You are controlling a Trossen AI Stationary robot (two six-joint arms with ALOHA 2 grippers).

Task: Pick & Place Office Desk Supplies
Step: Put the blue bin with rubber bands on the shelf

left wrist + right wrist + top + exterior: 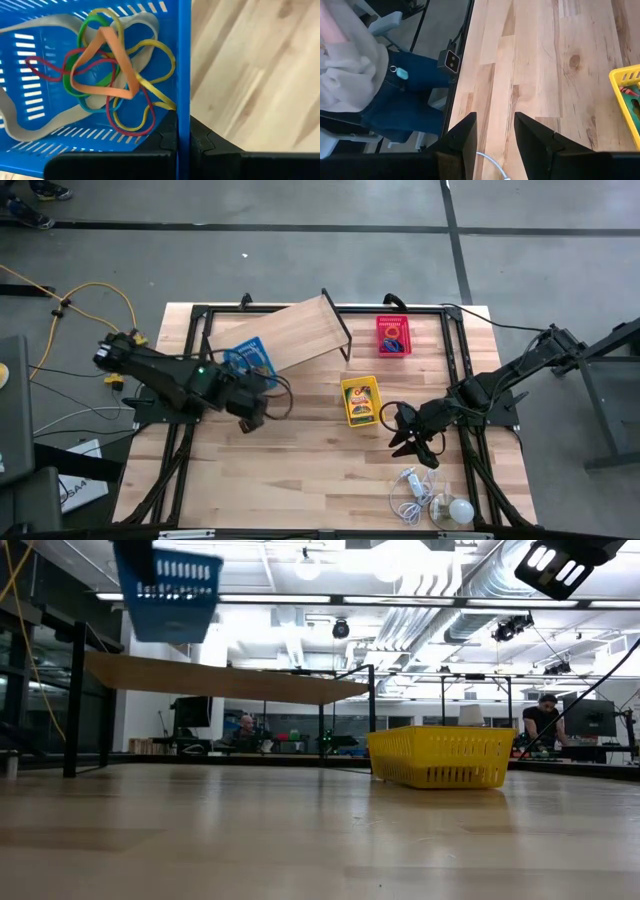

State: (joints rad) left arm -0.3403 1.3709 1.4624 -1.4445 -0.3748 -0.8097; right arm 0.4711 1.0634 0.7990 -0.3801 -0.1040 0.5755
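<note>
My left gripper (249,418) is shut on a blue plastic basket (250,361), which hangs high above the table (168,592). Several rubber bands (107,75) in tan, orange, yellow, green, red and blue lie inside it. A yellow basket (360,401) with a small crayon box in it stands on the table's middle (440,756). A red basket (393,335) with a few small things stands at the far side. My right gripper (407,436) is open above the table (495,135), right of the yellow basket (629,92), with nothing between its fingers. My left gripper pinches the blue basket's side wall at its upper rim (184,117), one finger inside the basket (166,137) and one outside (206,142). The fingers slant down at it. The basket is lifted clear of the table, slightly tilted, with the bands resting on its bottom.
A light wooden board (290,332) on black legs stands slanted at the far left, close to the blue basket. A white bulb (460,508) with its thin cord (412,490) lies at the near right. A person in jeans (395,95) sits beyond the table's edge.
</note>
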